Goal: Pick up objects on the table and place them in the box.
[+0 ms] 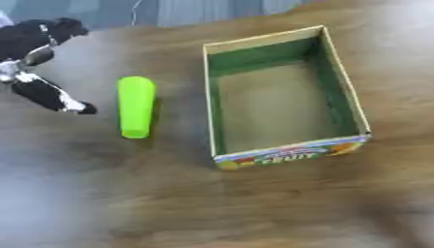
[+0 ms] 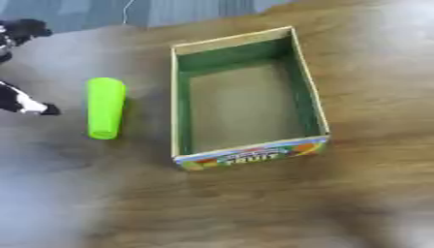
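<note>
The open left hand [image 1: 42,63] hovers just left of the bright green plastic cylinder [image 1: 136,106], whose long axis parallels the empty cardboard box [image 1: 348,97].

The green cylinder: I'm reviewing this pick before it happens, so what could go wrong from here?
The green cylinder lies on its side on the table, so a touch from the left hand, open and apart from it, might roll it away. Carried over, it could catch the box near wall instead of clearing it.
</note>
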